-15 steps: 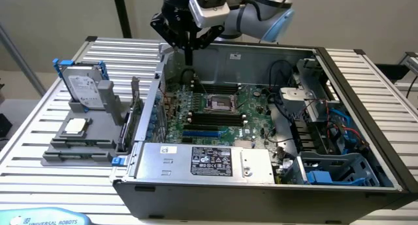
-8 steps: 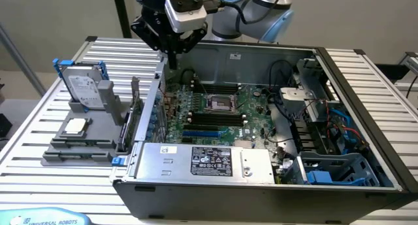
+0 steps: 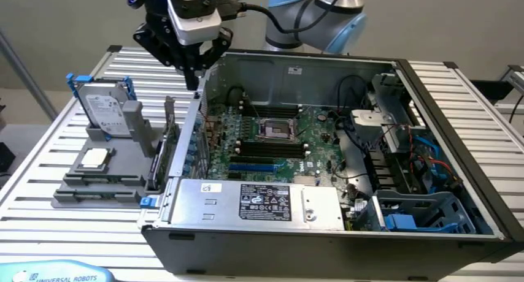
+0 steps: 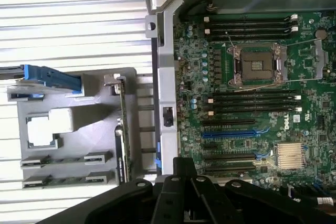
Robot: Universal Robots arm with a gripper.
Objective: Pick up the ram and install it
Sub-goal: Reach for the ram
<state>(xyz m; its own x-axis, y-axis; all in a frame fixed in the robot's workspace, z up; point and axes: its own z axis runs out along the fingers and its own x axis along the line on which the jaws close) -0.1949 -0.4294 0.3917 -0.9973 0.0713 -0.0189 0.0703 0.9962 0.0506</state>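
Note:
My gripper (image 3: 194,80) hangs shut and empty above the left wall of the open computer case (image 3: 192,129), near its back corner. In the wrist view its black fingers (image 4: 181,187) sit together over that wall, between the grey parts holder (image 4: 94,108) and the motherboard (image 4: 247,103). The ram is hidden or out of view; I cannot pick it out on the holder. The motherboard's black memory slots (image 3: 270,148) lie beside the processor socket (image 3: 274,130).
On the grey holder (image 3: 90,184) stand a hard drive (image 3: 107,107), a square silver processor chip (image 3: 96,158) and an upright expansion card (image 3: 168,144). A power supply (image 3: 254,202) and a drive cage (image 3: 426,211) fill the case's near side. Cables run along the exterior view's right.

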